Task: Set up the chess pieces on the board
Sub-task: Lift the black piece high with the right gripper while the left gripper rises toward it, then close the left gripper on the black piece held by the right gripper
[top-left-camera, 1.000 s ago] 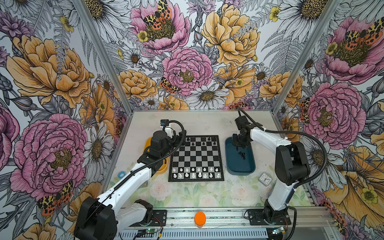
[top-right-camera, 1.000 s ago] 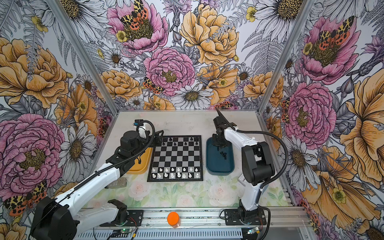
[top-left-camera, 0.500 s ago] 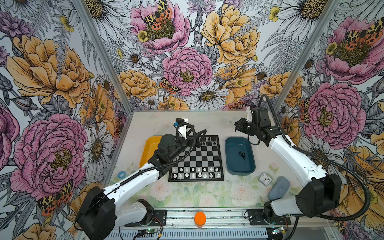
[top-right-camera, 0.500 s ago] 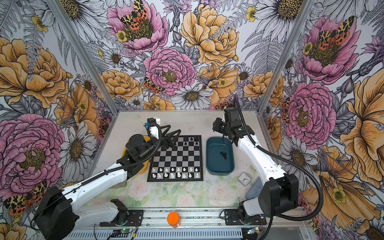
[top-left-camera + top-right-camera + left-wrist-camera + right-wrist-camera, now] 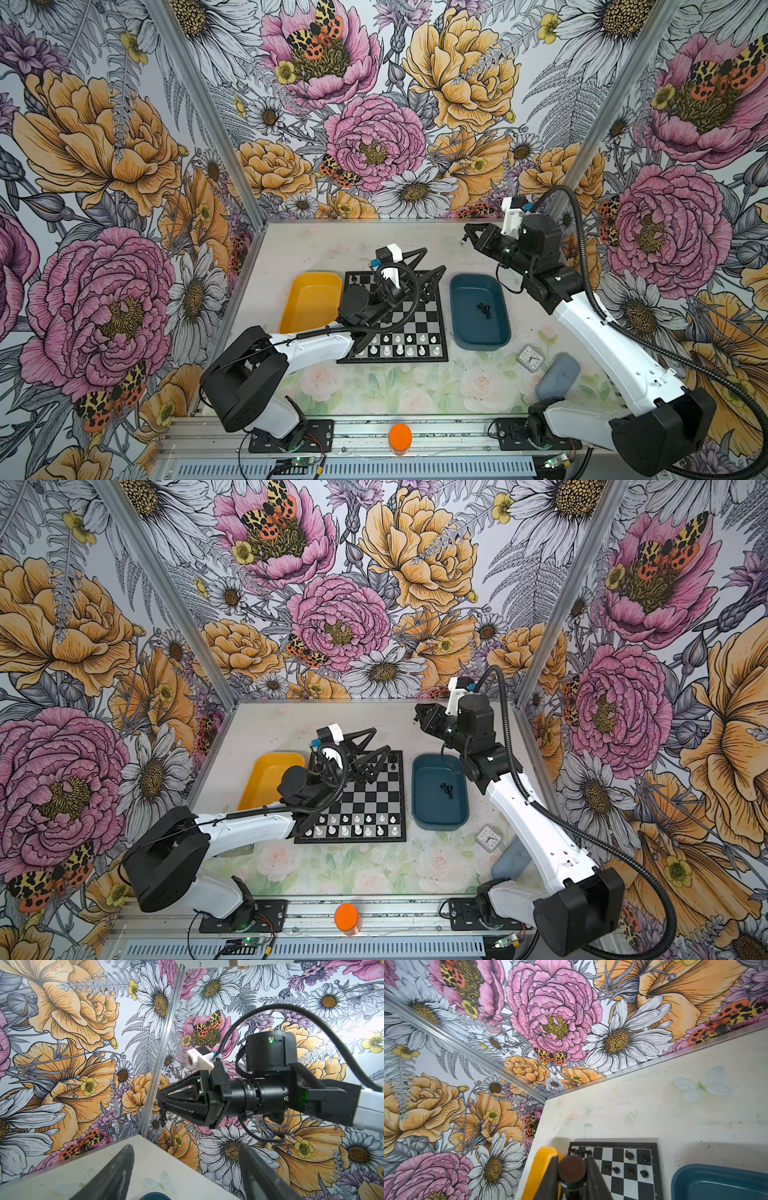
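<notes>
The black chess piece (image 5: pixel 572 1169) you are carrying is pinched between the fingers of the right gripper (image 5: pixel 467 235). It sits high in the upper right of both top views, lifted off the table and well apart from the board (image 5: pixel 411 321).

In the right wrist view its round flat end faces the lens, and a narrower body runs off toward the bottom edge. In the left wrist view the piece dangles from the fingertips toward the lower edge of the frame, so its long axis lies across the fingers, not along them. You cannot tell at this size which figure it is.

From that gripper the board lies down and to the left in the top views. The squares you want are in its top rows, where the black chessmen (image 5: pixel 629 1155) already stand with gaps between them. My reading is that the flat end must face the board before you let go, so check the wrist angle on the way down.

The left gripper (image 5: pixel 434 258) is much nearer. It hovers over the board's upper right part with its jaws spread and nothing between them. It stands roughly on the line from your piece to those rows, so clearance there looks like the risk.

The white chessmen (image 5: pixel 399 345) fill the bottom rows. A few loose black chessmen (image 5: pixel 483 309) lie in the dark blue tray (image 5: pixel 457 316) just right of the board. The yellow tray (image 5: pixel 309 299) sits on its left.
</notes>
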Robot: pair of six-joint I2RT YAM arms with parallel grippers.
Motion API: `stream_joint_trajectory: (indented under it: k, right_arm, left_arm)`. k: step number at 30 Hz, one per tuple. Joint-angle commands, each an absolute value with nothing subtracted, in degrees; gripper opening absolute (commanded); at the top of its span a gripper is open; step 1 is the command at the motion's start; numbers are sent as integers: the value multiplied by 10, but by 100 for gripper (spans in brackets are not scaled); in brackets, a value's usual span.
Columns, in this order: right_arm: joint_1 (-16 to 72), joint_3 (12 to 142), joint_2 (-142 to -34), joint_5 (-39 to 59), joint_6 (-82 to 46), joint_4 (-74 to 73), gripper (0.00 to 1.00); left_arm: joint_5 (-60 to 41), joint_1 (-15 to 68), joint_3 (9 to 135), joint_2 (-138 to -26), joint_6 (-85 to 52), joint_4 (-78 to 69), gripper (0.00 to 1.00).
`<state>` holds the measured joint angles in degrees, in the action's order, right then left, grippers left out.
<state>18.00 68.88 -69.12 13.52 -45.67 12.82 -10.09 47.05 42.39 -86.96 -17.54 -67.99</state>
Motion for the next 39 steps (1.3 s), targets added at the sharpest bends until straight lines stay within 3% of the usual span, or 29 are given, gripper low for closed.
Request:
stream_joint_trajectory:
  k: [1,39]
  right_arm:
    - [183,681,-659,152,-474,77,0]
    - [212,610,-630,238,-559,-38,0]
  left_arm:
    - [-84,487,451,-887,-147,-753,77]
    - [-62,507,563,-1002,-123,-767,59]
